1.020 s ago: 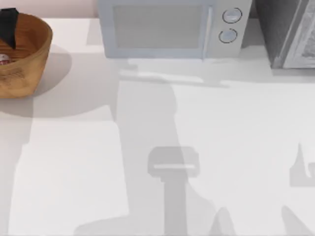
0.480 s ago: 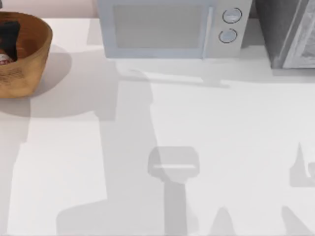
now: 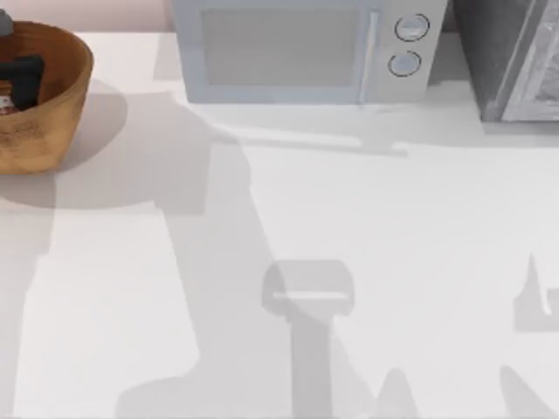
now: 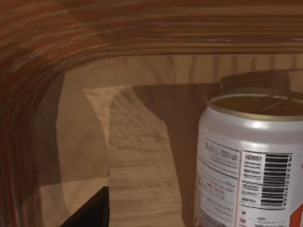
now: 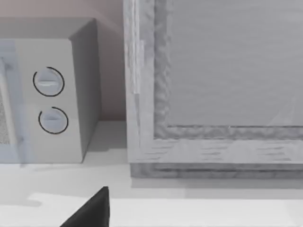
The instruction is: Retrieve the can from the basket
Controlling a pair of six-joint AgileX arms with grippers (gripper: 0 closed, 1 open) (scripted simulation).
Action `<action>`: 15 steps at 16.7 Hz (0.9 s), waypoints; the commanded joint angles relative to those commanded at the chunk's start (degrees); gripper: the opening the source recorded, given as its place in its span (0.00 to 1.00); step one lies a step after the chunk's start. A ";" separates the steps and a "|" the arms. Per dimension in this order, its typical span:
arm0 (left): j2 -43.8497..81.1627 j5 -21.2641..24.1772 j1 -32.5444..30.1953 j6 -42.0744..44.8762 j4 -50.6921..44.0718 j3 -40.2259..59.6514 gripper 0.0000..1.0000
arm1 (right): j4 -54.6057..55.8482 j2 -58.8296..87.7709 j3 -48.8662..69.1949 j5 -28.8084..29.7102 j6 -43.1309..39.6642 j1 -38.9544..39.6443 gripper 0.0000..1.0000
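My left wrist view shows the can (image 4: pixel 251 161) as smooth, glossy metal with a printed label and a dull gold-tan top. The basket (image 4: pixel 71 56) around it looks like grained, ribbed wood, matt. The table (image 3: pixel 393 227) is smooth matt white; the microwave (image 3: pixel 306 52) is pale, smooth plastic or metal.

The can (image 4: pixel 251 165) stands upright on the floor of the basket (image 4: pixel 71 52), its dull gold-tan top facing up and a barcode and fine print on its silvery side. The basket's ribbed wall curves round behind it. One dark fingertip (image 4: pixel 92 213) of the left end effector shows well apart from the can.
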 joint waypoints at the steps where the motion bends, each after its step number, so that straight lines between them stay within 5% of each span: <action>1: -0.17 -0.01 -0.08 -0.08 1.92 -1.97 1.00 | 0.00 0.00 0.00 0.00 0.00 0.00 1.00; 7: -0.33 -0.02 -0.18 -0.18 4.11 -4.20 1.00 | 0.00 0.00 0.00 0.00 0.00 0.00 1.00; 15: -0.33 -0.02 -0.18 -0.18 4.11 -4.20 0.40 | 0.00 0.00 0.00 0.00 0.00 0.00 1.00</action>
